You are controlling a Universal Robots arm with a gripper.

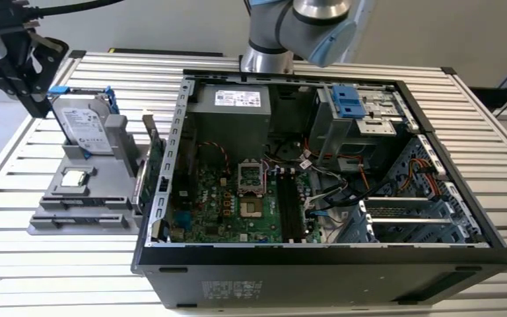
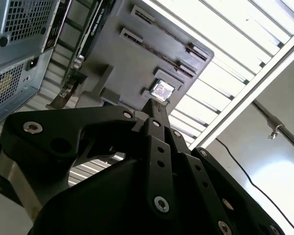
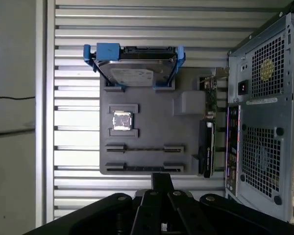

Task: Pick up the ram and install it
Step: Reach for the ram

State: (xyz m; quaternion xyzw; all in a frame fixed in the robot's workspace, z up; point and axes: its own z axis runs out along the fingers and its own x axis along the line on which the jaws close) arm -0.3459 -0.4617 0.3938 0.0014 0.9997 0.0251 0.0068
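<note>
Ram (image 3: 144,168) lies lengthwise parallel to hard drive (image 3: 134,73).

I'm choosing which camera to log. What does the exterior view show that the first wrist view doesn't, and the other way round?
Exterior view: the inside of the open case, with the motherboard and a blue drive bracket. First wrist view: the outer face of the case's rear panel, with vent grilles. Both: the grey tray, the blue-framed hard drive, the processor chip and the end effector.
</note>
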